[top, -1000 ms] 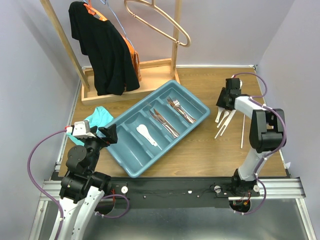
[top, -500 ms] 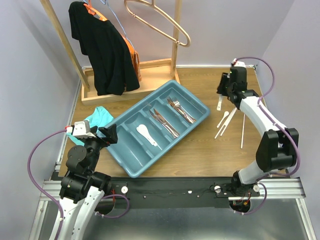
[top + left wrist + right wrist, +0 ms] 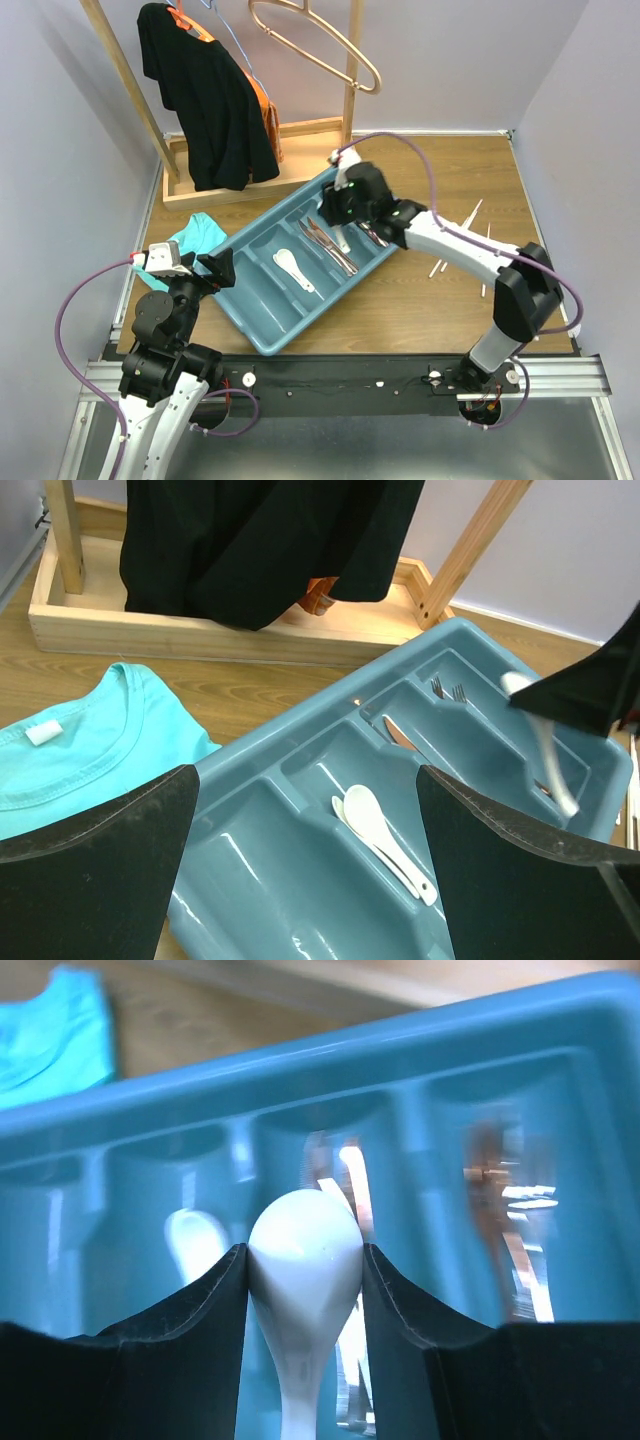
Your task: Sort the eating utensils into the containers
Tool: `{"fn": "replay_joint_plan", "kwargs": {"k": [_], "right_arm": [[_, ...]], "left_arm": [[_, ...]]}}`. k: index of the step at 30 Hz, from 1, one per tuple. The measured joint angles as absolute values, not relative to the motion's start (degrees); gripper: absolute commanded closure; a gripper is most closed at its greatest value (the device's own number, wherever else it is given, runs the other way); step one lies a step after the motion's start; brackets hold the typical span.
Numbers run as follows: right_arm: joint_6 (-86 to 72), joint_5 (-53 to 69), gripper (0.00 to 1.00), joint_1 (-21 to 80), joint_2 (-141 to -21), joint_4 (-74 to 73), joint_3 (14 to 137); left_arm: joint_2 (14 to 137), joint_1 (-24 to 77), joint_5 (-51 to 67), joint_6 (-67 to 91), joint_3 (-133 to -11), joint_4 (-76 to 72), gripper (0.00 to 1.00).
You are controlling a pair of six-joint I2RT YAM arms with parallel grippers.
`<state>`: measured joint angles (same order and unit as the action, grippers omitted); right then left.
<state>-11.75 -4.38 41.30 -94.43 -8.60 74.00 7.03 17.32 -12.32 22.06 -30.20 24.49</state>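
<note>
R-GRIP: you've got the right gripper (image 3: 305, 1260) pinched on a white spoon (image 3: 305, 1245), bowl between the fingertips | WHERE: spoon hangs over the teal tray (image 3: 262, 338), about above the knives (image 3: 328, 248) | NEXT SLOT: other spoons (image 3: 385, 838) lying flat | L-GRIP: left gripper (image 3: 305, 865) spread wide, empty, at the tray's near end

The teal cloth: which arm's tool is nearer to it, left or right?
Left. The left tool is beside the teal cloth; the right tool is across the tray, over its far end, gripping a white spoon.
</note>
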Motion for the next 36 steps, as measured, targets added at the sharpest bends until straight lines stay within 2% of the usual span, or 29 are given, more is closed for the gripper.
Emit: {"fn": "replay_joint_plan", "kwargs": {"k": [5,11,15,21,28,33,36], "right_arm": [[-12.49,-2.07,0.64,48.95,-99.02,-5.08,74.37],[-13.54,-0.08,0.57,54.43,-106.41,-1.06,75.66],[-14.17,0.27,0.41,55.20,-110.08,0.08,75.57],[-14.72,0.27,0.26,55.02,-110.76,0.21,74.98],[-14.98,-2.66,0.24,55.02,-106.17,-1.10,74.35],[-15.22,-11.29,0.24,54.17,-99.20,-4.08,73.60],[-16.86,-17.41,0.25,49.21,-94.43,-6.44,72.58]], "left_arm": [[7.03,17.32,-12.32,22.06,-30.20,24.47,0.01],[6.79,17.30,-12.32,22.06,-30.20,24.49,0.01],[6.59,17.26,-12.32,22.06,-30.20,24.49,0.01],[6.59,17.26,-12.32,22.06,-30.20,24.49,0.01],[6.59,17.26,-12.32,22.06,-30.20,24.51,0.01],[6.59,17.26,-12.32,22.06,-30.20,24.51,0.01],[6.59,17.26,-12.32,22.06,-30.20,24.49,0.01]]}}
